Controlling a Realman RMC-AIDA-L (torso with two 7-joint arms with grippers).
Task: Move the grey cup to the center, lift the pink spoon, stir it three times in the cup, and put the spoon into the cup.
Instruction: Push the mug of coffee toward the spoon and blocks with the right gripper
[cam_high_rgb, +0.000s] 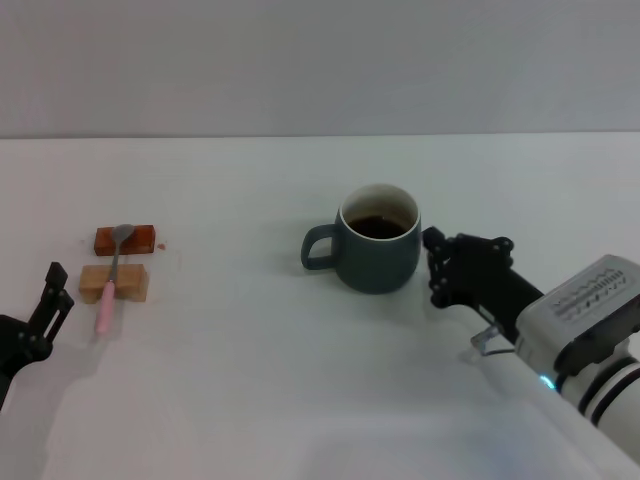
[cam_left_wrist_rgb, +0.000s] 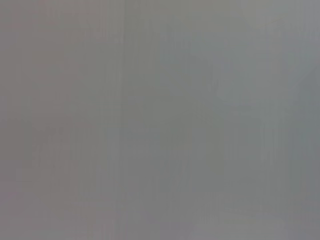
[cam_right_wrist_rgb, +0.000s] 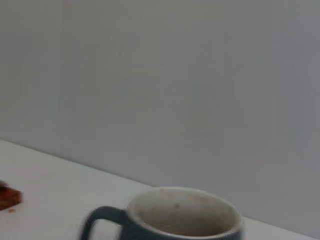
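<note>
The rounded dark blue-grey ceramic cup stands upright near the middle of the white table, its loop handle pointing toward the robot's left. Its pale inner wall encloses a dark brown liquid. In the right wrist view the cup shows its pale rim and inside wall with faint brownish marks.

The slim pink-handled spoon with a grey metal bowl lies well to the left of the cup, across two small blocks: its bowl rests on the reddish-brown block, its handle crosses the light wooden block, and the handle tip reaches the table.

The right gripper is at table level just beside the cup's right side, with dark fingers near the cup wall; contact cannot be confirmed, nor whether the fingers are spread or closed. The left gripper sits low at the left edge, near the spoon's handle end, fingers apart and holding nothing.

A plain grey wall stands behind the table. The left wrist view shows only uniform grey.
</note>
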